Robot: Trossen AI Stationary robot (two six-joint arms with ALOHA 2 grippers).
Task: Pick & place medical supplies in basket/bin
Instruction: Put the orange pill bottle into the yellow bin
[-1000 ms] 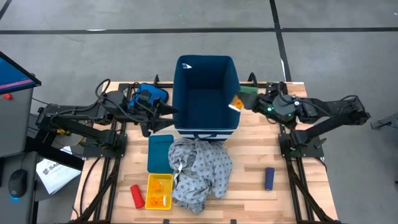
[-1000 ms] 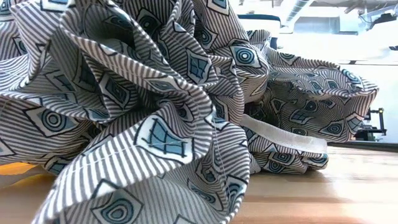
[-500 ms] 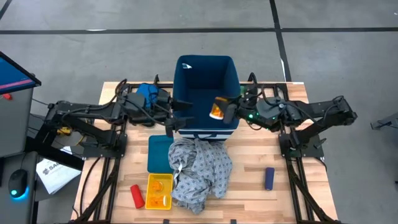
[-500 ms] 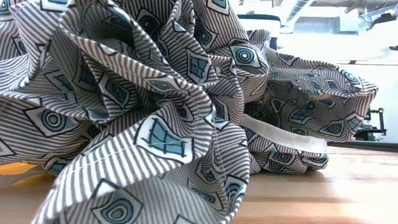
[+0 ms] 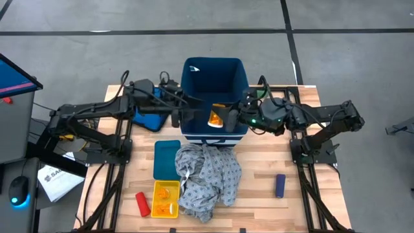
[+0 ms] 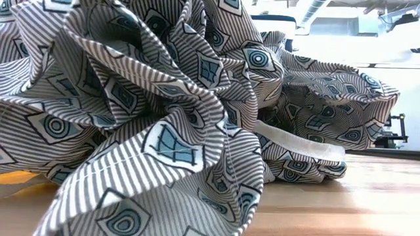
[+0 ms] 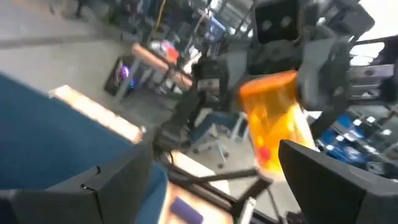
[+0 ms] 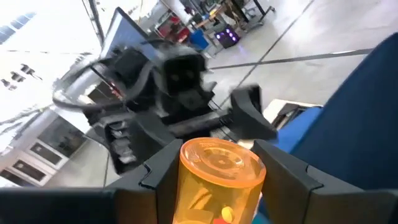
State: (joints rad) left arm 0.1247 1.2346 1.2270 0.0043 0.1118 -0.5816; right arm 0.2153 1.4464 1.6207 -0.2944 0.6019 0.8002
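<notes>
The navy-blue bin (image 5: 214,90) stands at the table's far middle. My right gripper (image 5: 224,118) reaches in from the right and is shut on an orange pill bottle (image 5: 215,118) above the near part of the bin's opening. My left gripper (image 5: 193,113) comes from the left, open, facing the bottle (image 7: 273,121) and a little short of it. The grey patterned gown (image 5: 207,178) lies crumpled on the table in front of the bin and fills the low view (image 6: 164,118). A red cylinder (image 5: 141,203) and a dark-blue cylinder (image 5: 279,185) lie near the front. My right gripper pinches the orange pill bottle's round sides (image 8: 186,180) between its two fingers (image 8: 281,168). The fingers come about level from the table's right. One flat round end of the bottle (image 8: 219,157) faces the wrist camera. The bottle is lifted clear, over the bin.
A yellow tray (image 5: 165,198) with orange bottles and a flat teal piece (image 5: 167,157) lie left of the gown. A blue padded pouch (image 5: 145,118) shows under the left arm. Bare wood is at the front right.
My right gripper has carried the orange bottle from the bin's right edge toward the left, over the bin's near part, and its wrist has rolled. My left gripper has moved right, from beside the bin toward the bottle, staying open.
</notes>
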